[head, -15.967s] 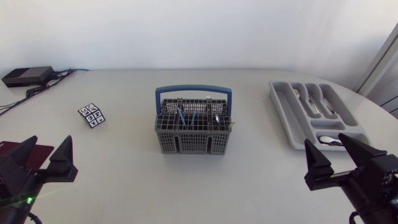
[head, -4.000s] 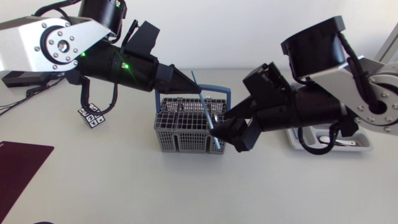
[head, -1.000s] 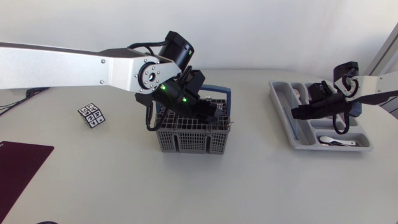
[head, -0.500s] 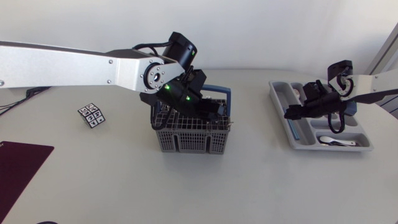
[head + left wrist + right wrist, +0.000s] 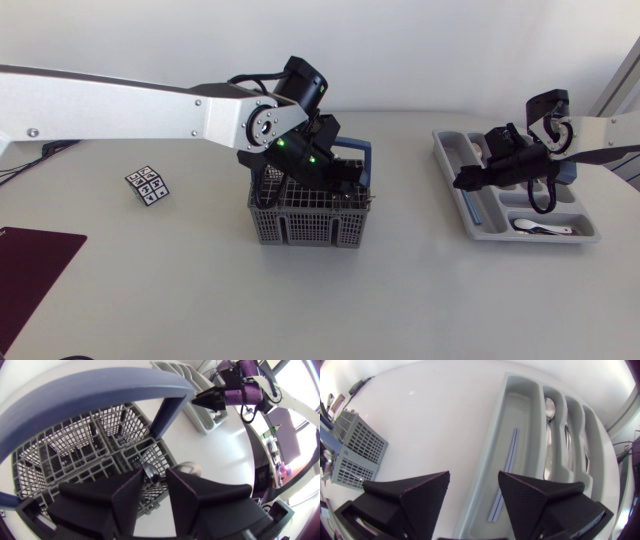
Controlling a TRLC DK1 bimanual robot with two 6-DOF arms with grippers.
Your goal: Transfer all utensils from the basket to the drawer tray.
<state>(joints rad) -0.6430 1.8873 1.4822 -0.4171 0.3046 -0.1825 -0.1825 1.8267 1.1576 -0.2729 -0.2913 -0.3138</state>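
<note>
Nearest, at the table's left corner, lies one dark red mat [image 5: 30, 268]. Past it, mid-table, stands the single grey wire basket [image 5: 300, 228] with its blue handle [image 5: 90, 395]. The left arm comes in over it, hiding much of its inside from above. The left gripper [image 5: 156, 477] sits up at the rim, over the right front part. Its jaws are a little apart, with the rounded end of one metal utensil [image 5: 151, 474] between them, not visibly pinched. A second metal piece, a spoon bowl [image 5: 189, 467], shows just beside it at the basket's corner. Left of the basket, well apart, lies one small patterned cube [image 5: 147, 185]. To the right is the one grey drawer tray [image 5: 545, 239]. One spoon [image 5: 535, 225] lies in its near cross slot and two thin blue sticks [image 5: 509, 462] in its long side slot. Another spoon [image 5: 549, 406] lies in the next narrow slot, and the cutlery beyond is too small to count. The right gripper [image 5: 474, 477] hangs over the long slot's edge, jaws wide apart and empty.
</note>
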